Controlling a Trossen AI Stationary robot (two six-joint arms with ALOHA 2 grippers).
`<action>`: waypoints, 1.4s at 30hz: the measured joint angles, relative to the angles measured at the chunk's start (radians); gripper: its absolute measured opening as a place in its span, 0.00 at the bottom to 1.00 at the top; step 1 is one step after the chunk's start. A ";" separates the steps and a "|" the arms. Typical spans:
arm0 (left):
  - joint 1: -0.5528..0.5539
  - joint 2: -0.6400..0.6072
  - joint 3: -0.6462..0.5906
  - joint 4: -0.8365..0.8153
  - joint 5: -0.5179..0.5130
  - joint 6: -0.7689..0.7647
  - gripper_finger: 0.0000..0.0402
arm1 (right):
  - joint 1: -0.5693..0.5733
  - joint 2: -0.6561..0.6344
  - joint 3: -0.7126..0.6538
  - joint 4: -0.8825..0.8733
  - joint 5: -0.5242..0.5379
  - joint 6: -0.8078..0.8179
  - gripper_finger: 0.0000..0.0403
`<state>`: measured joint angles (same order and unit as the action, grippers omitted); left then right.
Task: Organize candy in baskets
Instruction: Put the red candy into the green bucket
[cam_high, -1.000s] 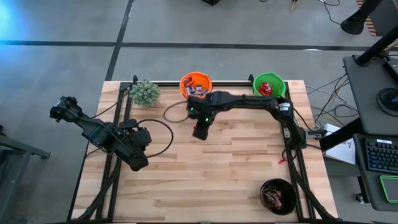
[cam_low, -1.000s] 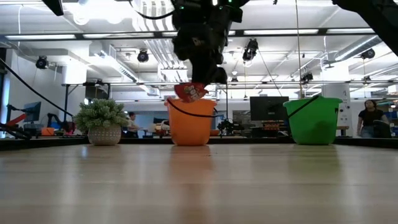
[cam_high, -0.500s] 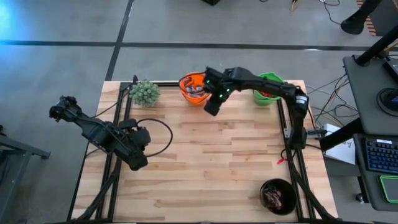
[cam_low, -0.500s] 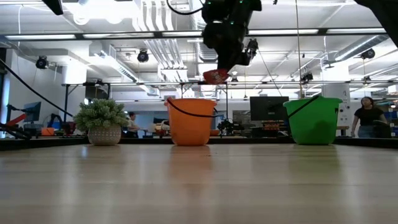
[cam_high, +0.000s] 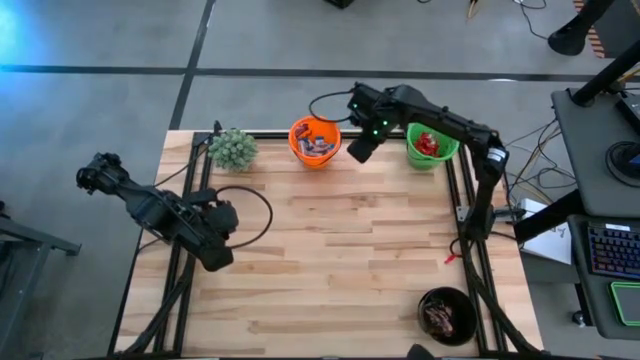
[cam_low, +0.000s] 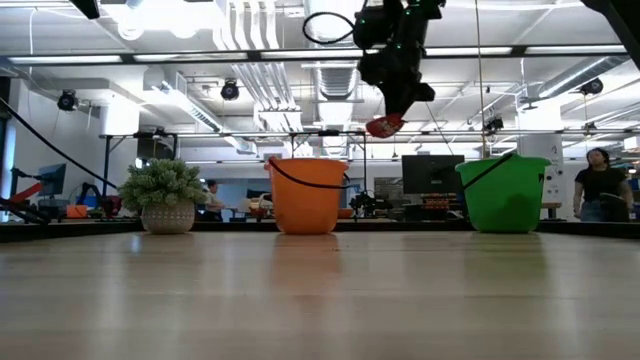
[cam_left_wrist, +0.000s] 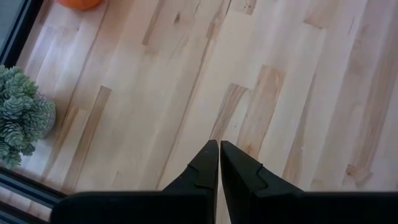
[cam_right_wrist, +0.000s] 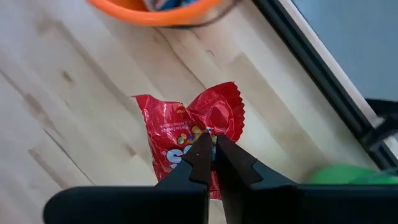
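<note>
the right gripper (cam_high: 358, 152) is hanging high over the back edge of the table, in the gap between the orange basket (cam_high: 314, 141) and the green basket (cam_high: 432, 144). its jaws are pinched shut on a red candy packet (cam_right_wrist: 194, 138), gripping it near one crimped end so that the wrapper is dangling below the fingertips, its long axis running roughly in line with the fingers in the right wrist view. in the low view the red packet is showing as a small red shape under the gripper, well above both rims.

the relation that matters is sideways: the green basket is lying just to the gripper's right along the back edge, the orange one just to its left, and the packet is over neither opening yet. i judge that the carry is heading for the green basket, since red wrappers are already lying in it, so the arm needs to be travelling further right before letting go.

the orange basket is holding a mix of candy, with light blue-and-white and dark wrappers showing. the black basket (cam_high: 447, 315) is sitting at the near right corner, well apart, with dark brown candy inside.

the left gripper (cam_left_wrist: 219, 163) is waiting closed and empty over bare wood on the left side, far from all three baskets, near the small potted plant (cam_high: 233, 149).
</note>
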<state>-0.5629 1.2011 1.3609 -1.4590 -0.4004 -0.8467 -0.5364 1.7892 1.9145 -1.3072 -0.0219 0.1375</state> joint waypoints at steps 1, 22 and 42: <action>0.000 -0.003 0.000 -0.001 0.000 0.000 0.00 | -0.009 -0.001 0.000 -0.010 0.000 0.000 0.02; 0.000 -0.064 0.000 -0.008 0.000 0.000 0.00 | -0.225 -0.076 0.000 -0.179 0.050 -0.034 0.02; 0.000 -0.074 0.000 -0.019 0.000 0.000 0.00 | -0.399 -0.121 -0.112 -0.264 0.118 -0.048 0.02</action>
<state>-0.5629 1.1271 1.3609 -1.4780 -0.4004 -0.8463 -0.9357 1.6680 1.8023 -1.5717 0.0959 0.0899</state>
